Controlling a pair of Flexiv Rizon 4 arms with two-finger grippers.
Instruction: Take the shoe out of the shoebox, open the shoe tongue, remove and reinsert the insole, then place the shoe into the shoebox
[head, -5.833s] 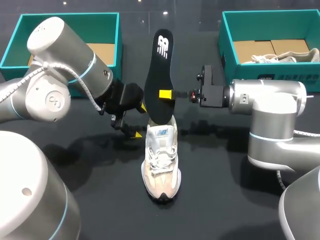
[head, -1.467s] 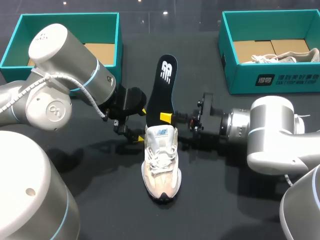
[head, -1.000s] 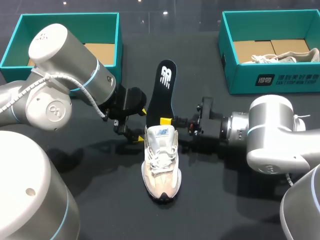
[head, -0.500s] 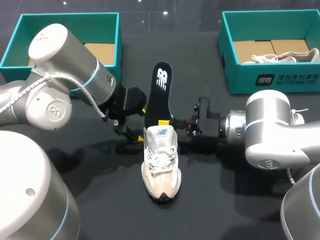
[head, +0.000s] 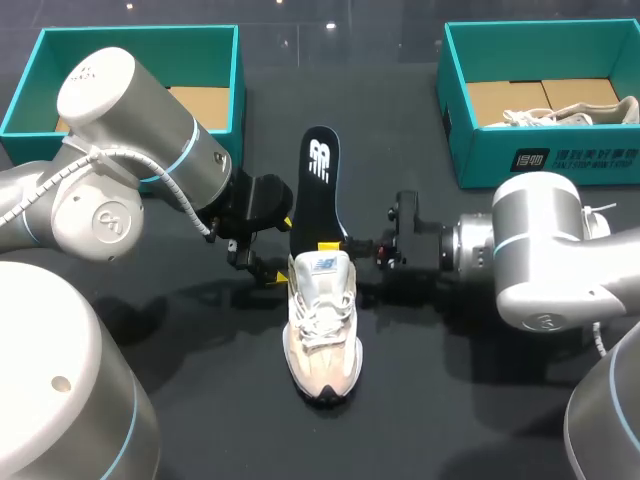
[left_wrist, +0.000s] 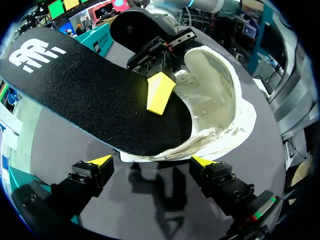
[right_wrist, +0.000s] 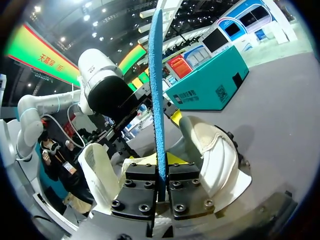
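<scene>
Right gripper (right_wrist: 160, 186) is clamped flat on the black insole (head: 318, 185), whose front end sits in the heel opening of the shoe (head: 322, 325) mid-worktop, the rest angling up and out. Left gripper (left_wrist: 152, 162) is spread wide, empty, just beside the heel. Step looks like reinsertion, partway. Next move likely calls for feeding the insole down toward the toe with the shoe steadied.

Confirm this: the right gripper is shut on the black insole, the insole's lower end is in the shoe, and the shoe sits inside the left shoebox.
Wrong on one count: the head view shows the shoe standing on the table, not in the left shoebox. The right gripper is shut on the black insole, its lower end in the shoe.
</scene>
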